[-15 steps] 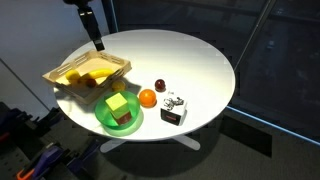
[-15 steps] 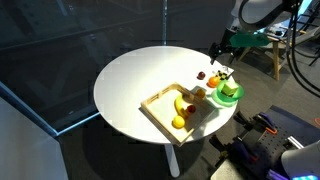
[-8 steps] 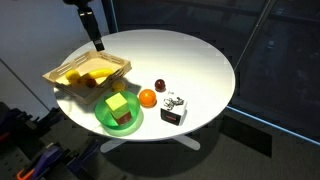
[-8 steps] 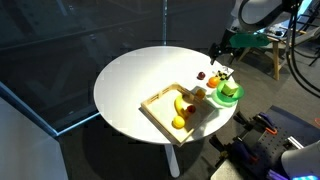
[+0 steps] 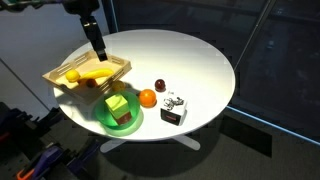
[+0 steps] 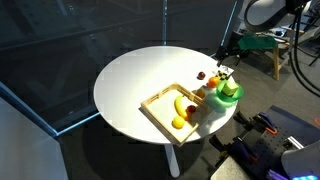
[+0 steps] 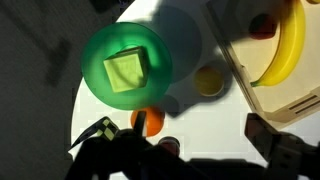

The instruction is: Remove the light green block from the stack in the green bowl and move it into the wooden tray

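Pale green small cube on top in the round green plastic bowl.
Tool, spread, hangs high near the rectangular light-wood tray; small orange ball just beside the bowl.

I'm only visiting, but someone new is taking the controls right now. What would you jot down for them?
Gripper: open, empty, raised above the table, touching nothing.
Light green block: in the green bowl, sitting on a dark red cube.
Wooden tray: beside the bowl, with yellow toy food in it.
Done: nothing yet; the block is not gripped.
Left: lower onto the block, grip it, lift it, carry it to the tray, release.
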